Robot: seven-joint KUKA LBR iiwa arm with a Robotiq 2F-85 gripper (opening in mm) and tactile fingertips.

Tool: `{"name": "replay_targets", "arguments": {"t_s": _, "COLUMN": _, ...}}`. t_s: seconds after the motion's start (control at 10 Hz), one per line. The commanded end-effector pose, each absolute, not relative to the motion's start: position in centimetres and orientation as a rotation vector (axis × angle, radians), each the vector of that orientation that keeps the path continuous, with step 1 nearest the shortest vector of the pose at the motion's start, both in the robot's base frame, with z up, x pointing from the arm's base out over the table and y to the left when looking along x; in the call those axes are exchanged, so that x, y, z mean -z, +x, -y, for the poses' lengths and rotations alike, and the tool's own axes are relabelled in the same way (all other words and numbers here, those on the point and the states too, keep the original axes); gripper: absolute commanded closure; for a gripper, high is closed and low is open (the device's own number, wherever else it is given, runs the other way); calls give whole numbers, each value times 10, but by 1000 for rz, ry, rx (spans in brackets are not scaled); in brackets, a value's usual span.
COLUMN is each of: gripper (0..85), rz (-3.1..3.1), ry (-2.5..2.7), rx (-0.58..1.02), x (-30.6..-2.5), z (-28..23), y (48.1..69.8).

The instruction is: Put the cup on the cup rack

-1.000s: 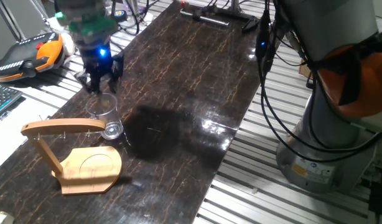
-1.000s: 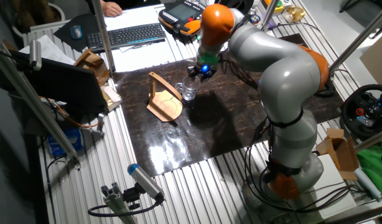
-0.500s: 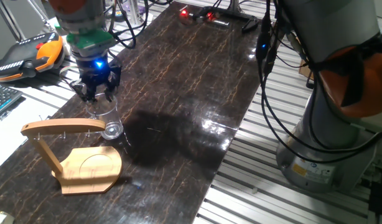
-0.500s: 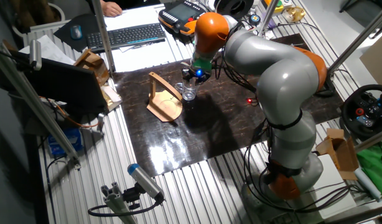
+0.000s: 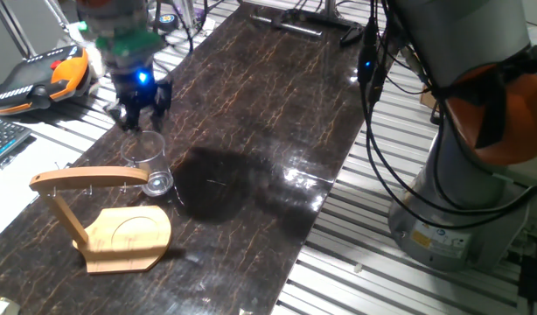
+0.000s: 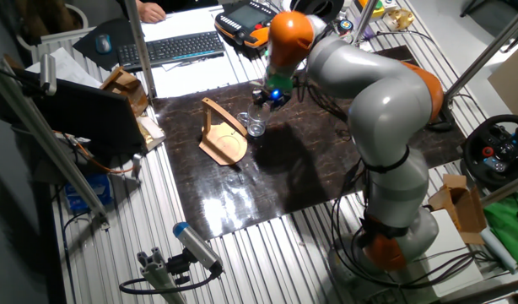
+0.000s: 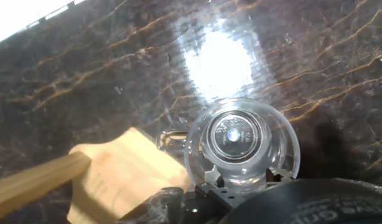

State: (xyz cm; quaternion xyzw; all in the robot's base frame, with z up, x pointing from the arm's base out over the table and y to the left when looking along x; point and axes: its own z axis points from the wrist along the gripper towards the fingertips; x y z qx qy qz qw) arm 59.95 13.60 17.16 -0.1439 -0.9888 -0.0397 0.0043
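The cup (image 5: 148, 162) is a clear glass mug. It stands upright on the dark table, close to the end of the cup rack's top arm. The cup rack (image 5: 120, 236) is a light wooden stand with a flat base, a slanted post and a curved arm. My gripper (image 5: 142, 115) hangs just above the cup's rim, open and empty. In the other fixed view the gripper (image 6: 267, 101) is over the cup (image 6: 256, 125), right of the rack (image 6: 221, 139). The hand view looks down into the cup (image 7: 241, 143), its handle toward the rack (image 7: 116, 180).
An orange and black pendant (image 5: 41, 74) and a keyboard (image 5: 2, 140) lie on the slatted bench left of the dark table. The arm's base (image 5: 461, 192) stands at the right. A second keyboard view (image 6: 170, 46) shows it behind the table.
Half a second ago the gripper was lower, down at the cup's rim. Now it is back up a little. The cup and rack have not moved.
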Motion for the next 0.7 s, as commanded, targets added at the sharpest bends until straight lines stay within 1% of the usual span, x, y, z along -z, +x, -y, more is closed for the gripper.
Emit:
{"name": "replay_targets", "arguments": {"t_s": 0.0, "gripper": 430, "rz": 3116, "ry": -440, "rx": 121, "x": -165, "z": -128, "y": 601}}
{"name": "replay_targets", "arguments": {"t_s": 0.2, "gripper": 443, "rz": 3130, "ry": -409, "rx": 136, "x": -149, "z": -123, "y": 607}}
{"name": "replay_targets", "arguments": {"t_s": 0.4, "gripper": 450, "rz": 3132, "ry": -419, "rx": 137, "x": -146, "z": -130, "y": 605}}
{"name": "replay_targets", "arguments": {"t_s": 0.5, "gripper": 473, "rz": 3151, "ry": -410, "rx": 121, "x": -140, "z": -132, "y": 604}}
{"name": "replay_targets", "arguments": {"t_s": 0.6, "gripper": 560, "rz": 3183, "ry": -360, "rx": 106, "x": -133, "z": -131, "y": 604}}
